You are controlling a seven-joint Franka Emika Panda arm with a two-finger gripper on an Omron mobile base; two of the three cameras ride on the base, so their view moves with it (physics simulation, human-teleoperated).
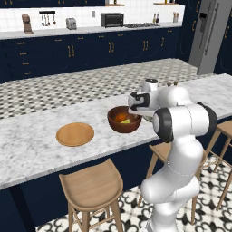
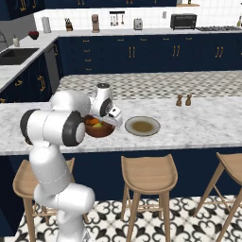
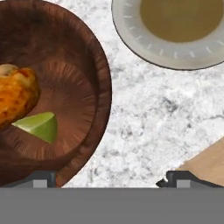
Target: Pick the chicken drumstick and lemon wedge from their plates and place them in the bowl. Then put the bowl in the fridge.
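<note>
The dark reddish-brown bowl [image 1: 113,123] [image 2: 100,133] [image 3: 89,65] stands on the marble island. Inside it lie the orange-brown chicken drumstick [image 3: 15,98] [image 1: 121,118] and the green lemon wedge [image 3: 40,126] [image 1: 127,121], side by side. My gripper [image 3: 111,179] [image 1: 137,113] [image 2: 111,123] hovers open over the bowl's rim on the grey plate's side, with nothing between its fingers. The tan wooden plate [image 1: 74,134] sits bare to the bowl's left. On the bowl's other side, the grey-olive plate [image 2: 142,126] [image 3: 131,35] is bare too. The steel fridge [image 1: 209,31] stands at the far right, door shut.
Wooden stools [image 1: 92,186] [image 2: 148,174] line the near side of the island; one seat [image 3: 208,164] shows past the counter edge below my hand. Two small shakers [image 2: 184,100] stand on the island beyond the grey plate. Navy cabinets run along the back wall.
</note>
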